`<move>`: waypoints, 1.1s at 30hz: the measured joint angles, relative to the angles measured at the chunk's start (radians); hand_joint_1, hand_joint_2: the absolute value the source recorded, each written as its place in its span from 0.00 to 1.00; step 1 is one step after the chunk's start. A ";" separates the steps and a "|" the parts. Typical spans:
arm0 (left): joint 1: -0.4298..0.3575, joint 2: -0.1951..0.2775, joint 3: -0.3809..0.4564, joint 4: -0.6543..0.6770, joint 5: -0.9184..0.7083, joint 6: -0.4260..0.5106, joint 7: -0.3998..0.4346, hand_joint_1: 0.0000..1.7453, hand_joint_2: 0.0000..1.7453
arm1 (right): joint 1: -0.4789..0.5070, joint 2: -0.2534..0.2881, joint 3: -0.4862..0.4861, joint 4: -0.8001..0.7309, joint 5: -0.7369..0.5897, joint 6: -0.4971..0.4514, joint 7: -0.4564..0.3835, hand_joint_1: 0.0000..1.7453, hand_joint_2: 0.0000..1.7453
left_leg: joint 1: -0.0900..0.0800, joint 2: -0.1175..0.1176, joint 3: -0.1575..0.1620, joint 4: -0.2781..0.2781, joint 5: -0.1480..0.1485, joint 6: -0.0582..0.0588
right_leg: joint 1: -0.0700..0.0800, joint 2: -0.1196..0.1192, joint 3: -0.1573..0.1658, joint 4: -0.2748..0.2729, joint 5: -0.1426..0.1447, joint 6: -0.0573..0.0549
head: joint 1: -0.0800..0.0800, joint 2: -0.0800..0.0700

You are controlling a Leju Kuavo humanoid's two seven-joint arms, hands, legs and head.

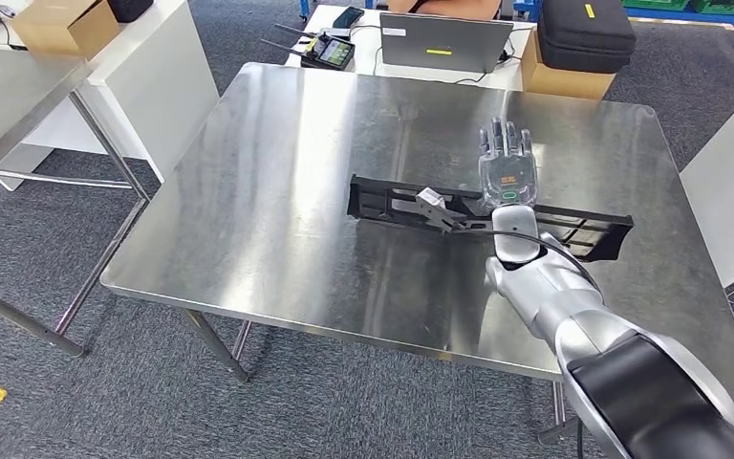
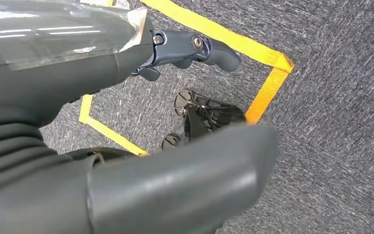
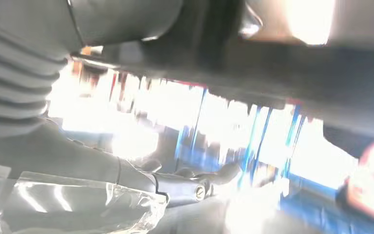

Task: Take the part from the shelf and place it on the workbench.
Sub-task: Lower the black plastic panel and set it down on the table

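The long black part (image 1: pixel 483 212) lies flat on the steel workbench (image 1: pixel 277 191), right of centre, with the right hand (image 1: pixel 507 163) over its middle, fingers extended and apparently released, so placement looks done, only withdrawal remaining; left hand (image 2: pixel 190 51) hangs empty.

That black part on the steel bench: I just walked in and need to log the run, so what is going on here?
The robot's right hand is stretched out over a long black part that lies flat on the steel workbench. Its fingers are extended; whether they touch the part cannot be told. The left hand hangs over grey carpet with yellow floor tape, holding nothing, fingers partly curled.
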 joint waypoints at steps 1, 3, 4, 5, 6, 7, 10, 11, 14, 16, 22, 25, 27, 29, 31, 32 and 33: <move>0.000 0.000 0.000 0.000 0.000 0.000 0.000 0.00 0.00 | 0.004 0.003 -0.041 -0.007 -0.025 0.010 -0.030 0.00 0.00 | 0.000 0.000 0.000 0.000 0.000 0.000 | 0.000 0.000 0.000 0.000 0.000 0.000 | 0.000 0.000; 0.000 0.000 0.001 0.000 -0.001 0.000 0.001 0.00 0.00 | 0.014 0.011 -0.102 -0.018 -0.043 0.017 -0.057 0.00 0.00 | 0.000 -0.001 0.000 0.000 0.000 0.000 | 0.000 0.000 0.000 0.000 0.000 0.000 | 0.000 0.000; 0.000 0.000 0.002 0.000 -0.001 0.000 0.001 0.00 0.00 | 0.018 0.013 -0.123 -0.022 -0.046 0.020 -0.062 0.00 0.25 | 0.000 -0.001 0.000 0.000 0.001 0.000 | 0.000 0.000 0.000 0.000 0.000 0.000 | 0.000 0.000; 0.000 0.000 0.003 0.000 -0.001 0.000 0.001 0.00 0.00 | 0.022 0.016 -0.141 -0.026 -0.047 0.022 -0.064 0.00 0.50 | 0.000 -0.002 0.000 0.000 0.001 0.000 | 0.000 0.000 0.000 0.000 0.000 0.000 | 0.000 0.000; 0.000 0.000 0.004 0.000 -0.001 0.000 0.001 0.00 0.00 | 0.025 0.018 -0.155 -0.029 -0.049 0.024 -0.067 0.00 0.75 | 0.000 -0.002 -0.001 0.000 0.001 0.000 | 0.000 -0.001 0.000 0.000 0.000 0.000 | 0.000 0.000; 0.000 0.000 0.005 0.000 -0.001 0.000 0.001 0.00 0.00 | 0.027 0.020 -0.168 -0.032 -0.056 0.031 -0.075 0.00 1.00 | 0.000 -0.002 -0.001 0.000 0.001 0.000 | 0.000 -0.001 0.000 0.000 0.000 0.000 | 0.000 0.000; 0.000 0.000 0.007 0.000 -0.001 -0.002 0.003 0.00 0.00 | 0.022 0.027 -0.222 -0.044 -0.117 0.114 -0.160 0.00 1.00 | 0.000 -0.001 -0.001 0.000 0.000 0.000 | 0.000 0.000 0.000 0.000 0.000 0.000 | 0.000 0.000; 0.000 0.000 0.007 0.000 -0.001 -0.004 0.004 0.00 0.00 | 0.017 0.030 -0.249 -0.049 -0.138 0.162 -0.200 0.00 1.00 | 0.000 -0.001 0.000 0.000 -0.001 0.000 | 0.000 0.001 0.000 0.000 0.000 0.000 | 0.000 0.000; -0.001 0.000 0.010 0.000 -0.004 -0.008 0.010 0.00 0.00 | 0.008 0.036 -0.329 -0.066 -0.168 0.289 -0.295 0.00 1.00 | 0.000 0.000 0.000 0.000 -0.001 0.000 | 0.000 0.001 0.000 -0.001 0.000 0.000 | 0.000 0.000; 0.000 0.000 0.012 0.000 -0.006 -0.010 0.012 0.00 0.00 | 0.008 0.037 -0.366 -0.081 -0.180 0.356 -0.347 0.00 1.00 | 0.000 0.000 0.000 0.000 -0.001 0.000 | 0.000 0.001 0.000 -0.001 0.000 0.000 | 0.000 0.000; 0.000 0.000 0.022 0.000 -0.003 -0.012 0.017 0.00 0.00 | 0.021 0.027 -0.419 -0.142 -0.179 0.427 -0.412 0.00 1.00 | 0.000 -0.002 0.000 0.000 -0.001 0.001 | 0.000 0.001 0.000 -0.001 0.000 0.000 | 0.000 0.000; 0.000 0.000 0.030 0.000 0.001 -0.012 0.016 0.00 0.00 | 0.023 0.020 -0.433 -0.162 -0.169 0.407 -0.387 0.00 1.00 | 0.000 -0.003 -0.001 0.000 0.000 0.001 | -0.001 -0.001 0.000 -0.001 0.000 0.000 | 0.000 0.000; 0.000 0.000 0.032 0.000 0.003 -0.011 0.014 0.00 0.00 | 0.026 0.010 -0.445 -0.169 -0.162 0.363 -0.354 0.00 1.00 | 0.000 -0.006 -0.003 0.000 0.001 0.003 | -0.001 -0.005 -0.001 -0.001 -0.001 0.001 | 0.000 0.000; 0.002 0.000 0.033 0.000 0.003 -0.011 0.010 0.00 0.00 | 0.035 -0.007 -0.461 -0.177 -0.156 0.309 -0.323 0.00 1.00 | -0.001 -0.008 -0.006 0.000 0.002 0.004 | -0.001 -0.008 -0.002 -0.002 -0.001 0.001 | 0.000 0.000; 0.003 0.000 0.037 0.000 0.003 -0.010 0.007 0.00 0.00 | 0.044 -0.027 -0.486 -0.184 -0.155 0.269 -0.311 0.00 1.00 | -0.001 -0.009 -0.008 0.000 0.003 0.005 | 0.000 -0.009 -0.002 -0.002 0.000 0.001 | 0.000 0.000; 0.004 0.000 0.039 0.000 0.003 -0.010 0.005 0.00 0.00 | 0.048 -0.036 -0.501 -0.186 -0.153 0.255 -0.308 0.00 1.00 | -0.002 -0.009 -0.009 0.000 0.003 0.005 | 0.000 -0.009 -0.002 -0.002 0.000 0.001 | 0.000 0.000; 0.004 0.000 0.041 0.000 0.003 -0.009 0.004 0.00 0.00 | 0.050 -0.045 -0.515 -0.187 -0.152 0.246 -0.305 0.00 1.00 | -0.003 -0.009 -0.009 0.000 0.003 0.005 | 0.000 -0.009 -0.002 -0.002 0.000 0.001 | 0.000 0.000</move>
